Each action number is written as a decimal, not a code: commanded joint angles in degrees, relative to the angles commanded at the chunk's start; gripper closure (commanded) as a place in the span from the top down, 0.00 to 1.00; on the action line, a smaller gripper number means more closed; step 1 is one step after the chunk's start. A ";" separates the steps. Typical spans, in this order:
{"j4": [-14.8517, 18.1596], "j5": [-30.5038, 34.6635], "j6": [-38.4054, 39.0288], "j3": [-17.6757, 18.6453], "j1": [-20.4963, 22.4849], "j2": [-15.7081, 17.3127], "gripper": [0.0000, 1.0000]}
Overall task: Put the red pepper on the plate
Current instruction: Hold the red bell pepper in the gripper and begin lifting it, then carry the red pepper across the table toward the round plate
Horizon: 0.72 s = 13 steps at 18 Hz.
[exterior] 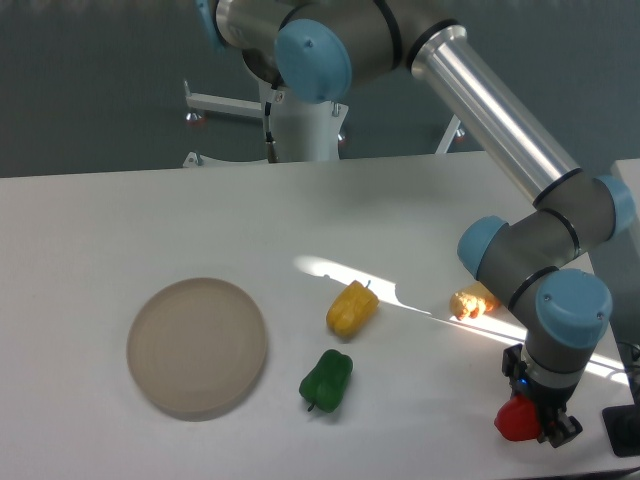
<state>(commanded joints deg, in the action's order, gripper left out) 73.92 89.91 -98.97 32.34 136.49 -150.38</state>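
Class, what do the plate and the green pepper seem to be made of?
Plate: probably wood or pressed fibre, matte beige, thick rimmed, no shine. Green pepper: likely plastic, a toy, smooth and evenly coloured with soft highlights, though a real one cannot be ruled out.

White table [150, 215] carrying a beige plate [197, 347] at left, a yellow pepper [352, 309] and green pepper [326, 380] near centre, a small tan object [472, 302] at right.

The red pepper [517, 420], small and glossy, was held in the gripper above the table's 4 o'clock edge, partly hidden. The plate [197, 347], a flat, thick-rimmed beige disc, lay bare toward 8 o'clock, well apart from it.
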 joint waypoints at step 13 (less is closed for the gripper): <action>0.88 0.26 3.86 9.04 -1.67 7.73 0.63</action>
<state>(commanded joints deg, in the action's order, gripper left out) 74.79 90.18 -95.10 41.39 134.83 -142.66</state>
